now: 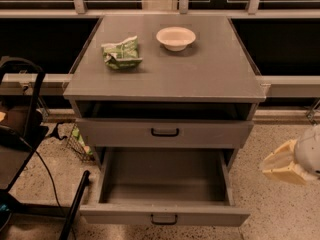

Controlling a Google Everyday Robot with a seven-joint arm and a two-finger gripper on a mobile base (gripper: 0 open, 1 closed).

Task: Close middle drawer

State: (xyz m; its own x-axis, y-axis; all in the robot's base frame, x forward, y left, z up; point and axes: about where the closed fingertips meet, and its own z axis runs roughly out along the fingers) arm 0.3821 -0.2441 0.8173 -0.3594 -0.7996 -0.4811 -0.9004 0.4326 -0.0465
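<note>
The middle drawer (164, 217) is pulled far out of the grey cabinet (165, 74). It has a low front panel with a small black handle, and its plain grey inside shows with nothing in it. Above it, the taller-fronted drawer (165, 132) with the larger black handle stands slightly out. My gripper (279, 165), cream-coloured, hangs at the right edge of the view. It is to the right of the open drawer, about level with its side wall, and apart from it. The lowest drawer is hidden.
A white bowl (175, 37) and a crumpled green bag (121, 53) lie on the cabinet top. A black chair frame (20, 129) and cables stand on the floor at the left. Speckled floor lies to the right of the cabinet, under the gripper.
</note>
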